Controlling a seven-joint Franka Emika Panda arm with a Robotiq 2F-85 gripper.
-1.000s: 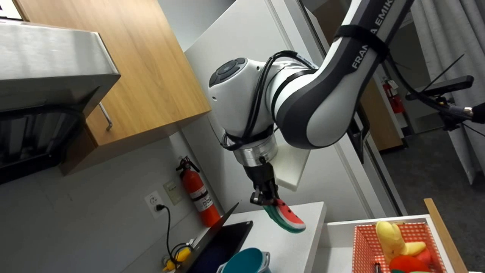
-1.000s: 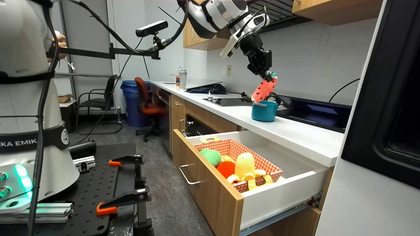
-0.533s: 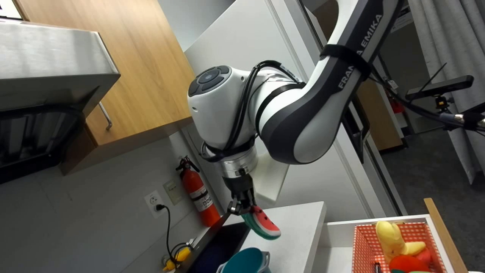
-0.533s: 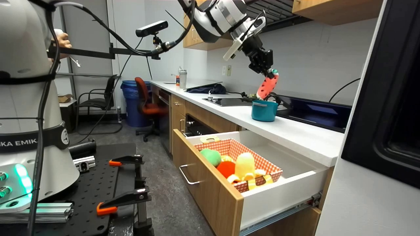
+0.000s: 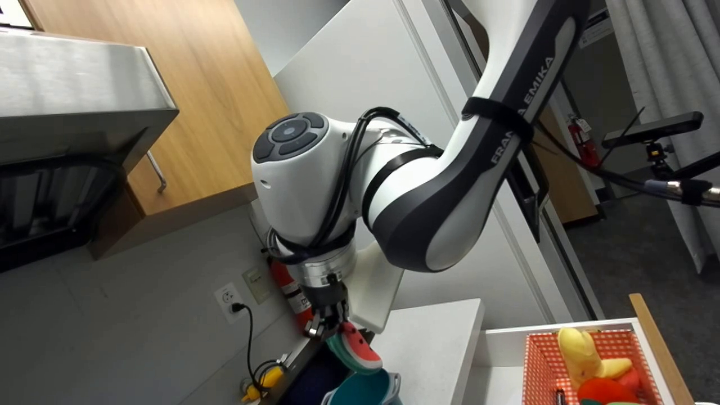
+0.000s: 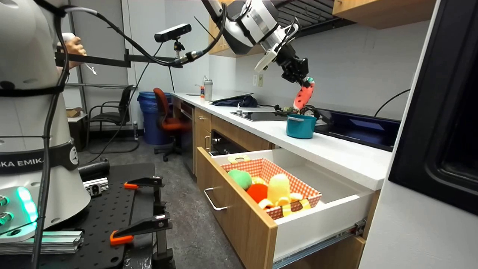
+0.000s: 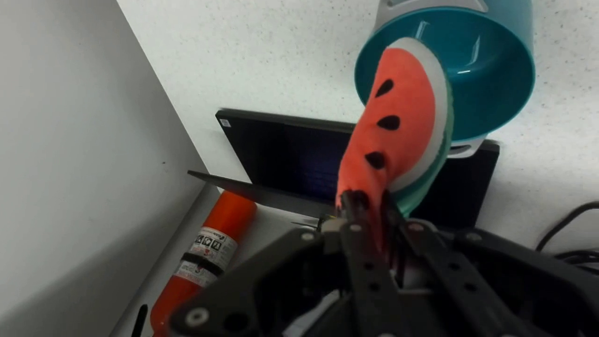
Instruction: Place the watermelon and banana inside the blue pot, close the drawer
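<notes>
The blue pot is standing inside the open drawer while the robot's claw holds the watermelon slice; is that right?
Not quite: the blue pot stands on the white counter, not inside the open drawer, as an exterior view shows. The rest is right: the gripper holds the watermelon slice.

The watermelon (image 7: 405,105) is looking like soft, matt cloth. The blue pot (image 7: 493,89) is shining inside, glossy, while the counter (image 7: 290,65) is showing a smooth, speckled finish. The drawer (image 6: 244,224) is presenting a wood-grain front with smooth, matt sides, its handle (image 6: 210,201) gleaming like polished metal. The hood (image 5: 73,79) is reflecting softly like brushed metal, and the cabinet (image 5: 214,118) is showing satin wood.
</notes>
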